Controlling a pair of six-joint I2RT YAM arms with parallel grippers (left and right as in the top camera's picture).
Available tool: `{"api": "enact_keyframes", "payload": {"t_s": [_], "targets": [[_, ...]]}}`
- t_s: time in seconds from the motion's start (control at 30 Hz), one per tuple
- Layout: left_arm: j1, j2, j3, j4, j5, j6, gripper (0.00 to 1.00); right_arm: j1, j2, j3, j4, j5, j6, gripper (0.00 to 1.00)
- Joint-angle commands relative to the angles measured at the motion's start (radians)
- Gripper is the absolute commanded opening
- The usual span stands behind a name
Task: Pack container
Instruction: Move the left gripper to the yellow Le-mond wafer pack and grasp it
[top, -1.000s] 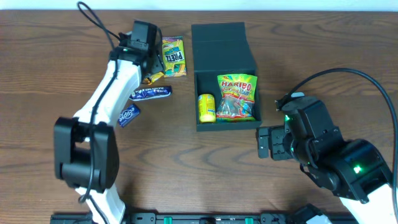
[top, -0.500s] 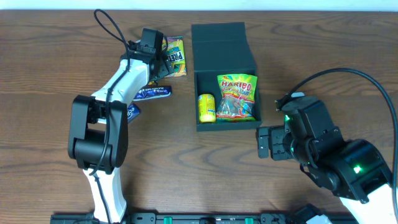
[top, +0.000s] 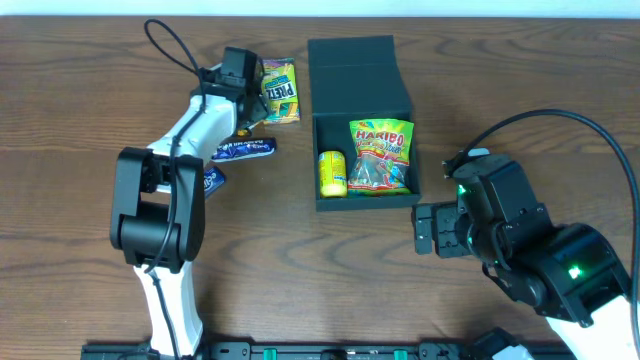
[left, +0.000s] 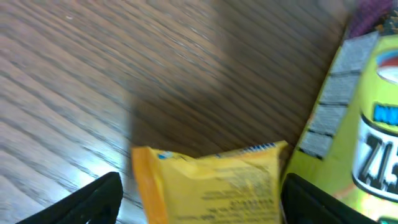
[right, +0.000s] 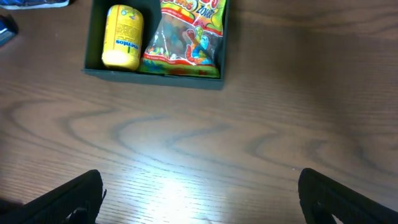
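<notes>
The black container (top: 363, 203) lies open at the table's middle, its lid (top: 358, 65) flipped back. Inside are a yellow tube (top: 332, 173) and a Haribo gummy bag (top: 380, 155); both also show in the right wrist view, the tube (right: 123, 37) left of the bag (right: 186, 31). My left gripper (top: 243, 108) is open, low over the table left of the container. Its fingers (left: 202, 190) straddle a small yellow-orange packet (left: 217, 177). My right gripper (top: 425, 230) is open and empty, in front of the container's near wall (right: 155, 76).
A yellow-green snack packet (top: 280, 90) lies just right of my left gripper, and also shows in the left wrist view (left: 367, 124). Two blue packets (top: 243, 150) (top: 208, 182) lie nearer the front on the left. The table is dark wood.
My left arm has swung its elbow in, and the gripper has shifted a little toward the yellow-green packet, over the small yellow-orange packet. The right arm has not moved.
</notes>
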Motion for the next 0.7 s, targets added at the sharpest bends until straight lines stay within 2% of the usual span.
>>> {"api": "enact_keyframes", "payload": {"t_s": [0.0,0.1,0.67], "targets": [[0.013,0.019,0.005,-0.003,0.031,-0.019,0.79,-0.006,-0.004,0.006,-0.001,0.006,-0.012,0.99],[0.013,0.019,0.005,-0.003,0.053,-0.019,0.75,-0.006,-0.004,0.006,-0.001,0.006,-0.012,0.99],[0.004,0.042,0.004,-0.075,0.18,-0.019,0.73,-0.006,-0.004,0.006,-0.001,0.006,-0.012,0.99]]}}
